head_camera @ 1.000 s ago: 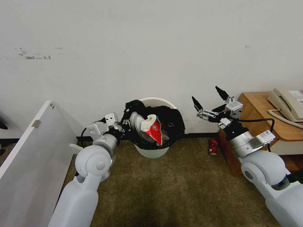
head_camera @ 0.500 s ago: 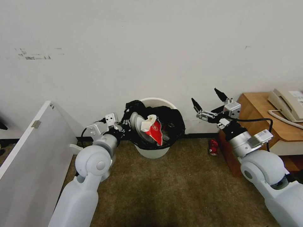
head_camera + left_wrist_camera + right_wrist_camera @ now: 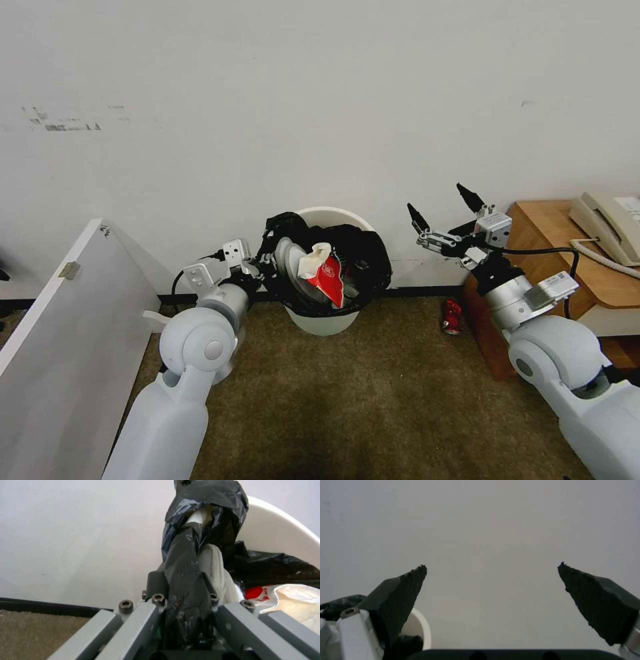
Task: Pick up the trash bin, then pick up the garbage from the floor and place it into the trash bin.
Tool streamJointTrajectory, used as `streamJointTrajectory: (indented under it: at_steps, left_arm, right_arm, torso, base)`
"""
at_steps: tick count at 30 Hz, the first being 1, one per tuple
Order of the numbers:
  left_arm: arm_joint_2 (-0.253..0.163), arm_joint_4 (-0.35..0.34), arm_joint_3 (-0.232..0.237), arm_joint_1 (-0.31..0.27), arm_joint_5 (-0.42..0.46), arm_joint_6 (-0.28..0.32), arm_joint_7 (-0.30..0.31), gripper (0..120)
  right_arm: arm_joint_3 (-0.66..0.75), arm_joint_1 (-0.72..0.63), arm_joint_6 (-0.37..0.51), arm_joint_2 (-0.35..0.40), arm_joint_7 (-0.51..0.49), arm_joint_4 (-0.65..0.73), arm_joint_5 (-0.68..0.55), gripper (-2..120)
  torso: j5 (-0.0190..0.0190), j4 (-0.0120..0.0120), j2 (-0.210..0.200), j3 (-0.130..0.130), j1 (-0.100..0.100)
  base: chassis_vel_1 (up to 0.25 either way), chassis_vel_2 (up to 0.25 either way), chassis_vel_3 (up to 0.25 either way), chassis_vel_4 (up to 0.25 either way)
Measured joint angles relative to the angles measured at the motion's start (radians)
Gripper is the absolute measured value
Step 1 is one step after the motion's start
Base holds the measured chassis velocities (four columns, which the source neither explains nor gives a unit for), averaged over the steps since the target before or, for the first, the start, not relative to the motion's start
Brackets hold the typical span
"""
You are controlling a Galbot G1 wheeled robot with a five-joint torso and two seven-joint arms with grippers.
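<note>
The trash bin (image 3: 325, 323), white with a black bag over its rim, stands against the wall and holds garbage: a red packet (image 3: 328, 281), white paper and a pale slipper (image 3: 288, 257). My left gripper (image 3: 264, 264) is shut on the bin's bag-covered rim (image 3: 186, 562) at its left side; the bin's white wall (image 3: 276, 530) and the red packet (image 3: 255, 592) lie just beyond. My right gripper (image 3: 440, 204) hangs open in the air to the right of the bin, its fingers (image 3: 400, 590) spread wide before the bare wall. A red can (image 3: 452, 316) lies on the carpet below it.
A wooden table (image 3: 553, 227) with a beige telephone (image 3: 610, 227) stands at the right, close to my right arm. A white board (image 3: 67, 333) leans at the left. Brown carpet (image 3: 360, 400) stretches open in front of the bin.
Only the room behind the bin and my arms has shifted slightly in the head view, so the camera has moved. The left gripper keeps its hold on the bin; the right gripper stays open at about the same height.
</note>
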State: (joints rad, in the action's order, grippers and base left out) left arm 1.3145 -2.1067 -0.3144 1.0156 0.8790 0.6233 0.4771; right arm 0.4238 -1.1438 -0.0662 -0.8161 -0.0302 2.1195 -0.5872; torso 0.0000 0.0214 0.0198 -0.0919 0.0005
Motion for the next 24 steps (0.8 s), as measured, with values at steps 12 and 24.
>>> streamJointTrajectory:
  at_steps: [12, 24]
  left_arm:
    - [0.000, -0.004, -0.004, 0.003, -0.001, 0.000, 0.000, 4]
    - [-0.002, -0.005, -0.007, 0.003, -0.001, 0.000, 0.000, 4]
  right_arm:
    - [0.001, 0.001, 0.051, -0.001, -0.044, -0.002, -0.004, 100]
    - [-0.001, -0.035, 0.272, -0.005, -0.223, 0.030, -0.070, 100]
  torso:
    - [0.0000, 0.0000, 0.000, 0.000, 0.000]
    - [0.0000, 0.0001, 0.000, 0.000, 0.000]
  base:
    - [0.000, 0.000, 0.000, 0.000]
    - [0.000, 0.000, 0.000, 0.000]
